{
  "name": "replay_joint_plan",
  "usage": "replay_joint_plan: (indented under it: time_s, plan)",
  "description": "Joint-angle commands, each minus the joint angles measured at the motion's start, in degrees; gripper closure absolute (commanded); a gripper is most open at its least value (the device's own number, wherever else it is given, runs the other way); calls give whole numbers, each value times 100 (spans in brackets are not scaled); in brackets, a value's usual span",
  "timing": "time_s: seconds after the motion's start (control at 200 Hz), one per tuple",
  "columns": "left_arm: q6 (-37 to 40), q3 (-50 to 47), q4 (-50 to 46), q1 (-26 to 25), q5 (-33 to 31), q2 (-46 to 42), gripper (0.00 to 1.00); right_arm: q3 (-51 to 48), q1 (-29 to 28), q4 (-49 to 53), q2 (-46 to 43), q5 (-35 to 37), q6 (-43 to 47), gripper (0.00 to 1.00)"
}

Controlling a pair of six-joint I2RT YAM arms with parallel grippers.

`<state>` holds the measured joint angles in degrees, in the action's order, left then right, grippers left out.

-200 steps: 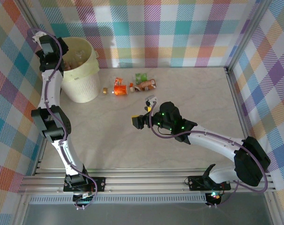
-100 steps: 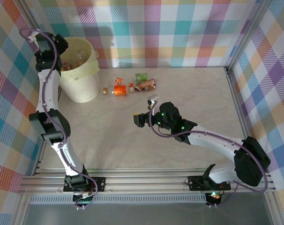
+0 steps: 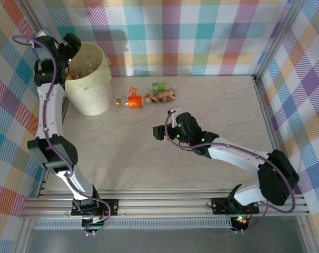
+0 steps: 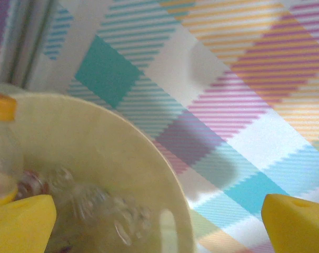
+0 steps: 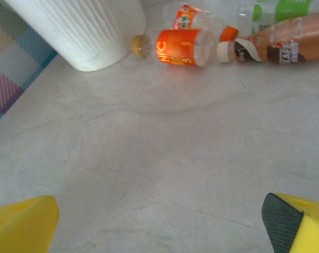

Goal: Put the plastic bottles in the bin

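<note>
With the left gripper (image 3: pixel 71 45) apart above the bin (image 3: pixel 94 96), the right gripper (image 3: pixel 159 132), apart too, is seemingly being aimed to grasp the brown bottle (image 3: pixel 134 99).

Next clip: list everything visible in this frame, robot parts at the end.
bin: one, pale yellow with a ribbed wall, far left of the table.
bottles in the bin: several, clear and crushed, one with a yellow cap; exact count unclear.
orange-labelled bottles: two, lying just right of the bin.
brown bottle: one, white cap, lying right of the orange ones.
green-labelled bottle: one, behind the brown one.
table: one, pale marbled.
walls: pastel plaid, around the table.
left gripper: yellow fingers, open, over the bin.
right gripper: yellow fingers, open, low over bare table, facing the loose bottles.
</note>
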<state>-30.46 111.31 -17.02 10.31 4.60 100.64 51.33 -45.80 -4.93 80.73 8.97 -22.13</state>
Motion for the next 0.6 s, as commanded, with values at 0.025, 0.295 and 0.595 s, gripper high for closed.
replay_joint_plan:
  time_s: [0.025, 0.295, 0.595]
  plan:
    - [-358, -717, 499, -129, 876, -847, 0, 395, 327, 529, 269, 44, -663, 0]
    - [-605, -2642, 603, -249, 2193, -2551, 0, 927, 1393, 686, 1007, -797, -1947, 0]
    - [-365, -4799, -16, -656, 2683, -4291, 0, 2454, 1886, 800, 2571, -517, -2212, 0]
